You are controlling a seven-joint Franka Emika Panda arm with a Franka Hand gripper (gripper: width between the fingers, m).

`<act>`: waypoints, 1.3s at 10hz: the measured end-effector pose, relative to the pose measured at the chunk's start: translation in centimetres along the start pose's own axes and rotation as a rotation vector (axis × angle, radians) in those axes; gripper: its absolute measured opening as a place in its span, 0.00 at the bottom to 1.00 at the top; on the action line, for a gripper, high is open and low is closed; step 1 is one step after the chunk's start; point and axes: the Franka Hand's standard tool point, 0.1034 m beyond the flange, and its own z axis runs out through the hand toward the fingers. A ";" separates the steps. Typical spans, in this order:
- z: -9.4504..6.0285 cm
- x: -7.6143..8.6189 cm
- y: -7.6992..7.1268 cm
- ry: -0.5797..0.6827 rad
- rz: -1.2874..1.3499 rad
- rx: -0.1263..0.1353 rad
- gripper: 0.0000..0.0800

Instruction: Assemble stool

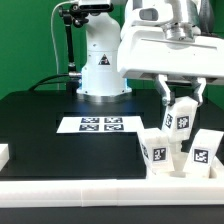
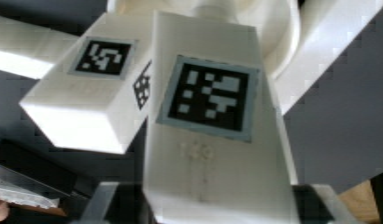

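Exterior view: your fingers [image 1: 166, 97] are clamped on one white blocky plastic leg [image 1: 183, 122], held upright at the black tabletop's [image 1: 60, 105] right side. A second leg [image 1: 160, 150] and a third leg [image 1: 201, 155] stand just below. Those two look fitted in the seat; most work is likely done.

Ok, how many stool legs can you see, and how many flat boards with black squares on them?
Legs: 3 (held leg in the gripper, second leg on the exterior view's left, third leg on its right)
Marker board: 1
Total: 4
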 end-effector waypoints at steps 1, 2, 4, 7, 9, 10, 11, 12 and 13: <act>0.1 -0.2 0.1 -0.005 -0.002 -0.001 0.41; 0.1 -0.3 0.0 -0.007 0.002 -0.002 0.41; 0.1 -0.3 -0.6 -0.008 0.015 0.002 0.41; 0.4 -0.8 -0.9 -0.017 0.013 0.002 0.41; 0.7 -1.3 -0.9 -0.027 0.010 0.001 0.41; 0.8 -1.4 -0.9 -0.028 0.010 0.001 0.41; 0.9 -1.5 -1.0 -0.030 0.009 0.001 0.41; 1.0 -1.6 -1.0 -0.033 0.007 0.001 0.41; 1.1 -1.8 -1.0 -0.032 0.006 0.000 0.41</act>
